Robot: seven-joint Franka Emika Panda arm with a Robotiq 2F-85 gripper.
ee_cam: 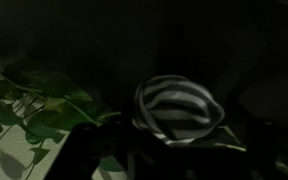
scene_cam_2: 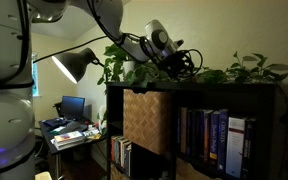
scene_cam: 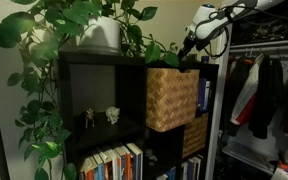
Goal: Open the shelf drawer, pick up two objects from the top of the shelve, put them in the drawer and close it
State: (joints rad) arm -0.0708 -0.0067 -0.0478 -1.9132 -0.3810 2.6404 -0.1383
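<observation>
A black cube shelf [scene_cam: 94, 62] shows in both exterior views. Its upper wicker basket drawer [scene_cam: 171, 97] stands pulled out a little; it also shows in an exterior view [scene_cam_2: 147, 118]. My gripper [scene_cam: 189, 46] hangs over the shelf top at the plant's edge, above the drawer, and shows in an exterior view [scene_cam_2: 184, 62]. In the wrist view a black-and-white striped round object [ee_cam: 177, 108] lies on the dark shelf top just ahead of my gripper [ee_cam: 179, 152]. The dark fingers seem spread to either side of it, with nothing held.
A leafy plant in a white pot [scene_cam: 101, 34] covers much of the shelf top, and its leaves [ee_cam: 39, 105] lie beside the striped object. A second wicker drawer [scene_cam: 194, 136] sits lower. Books fill the lower cubes [scene_cam_2: 212, 140]. Clothes hang beside the shelf [scene_cam: 264, 90].
</observation>
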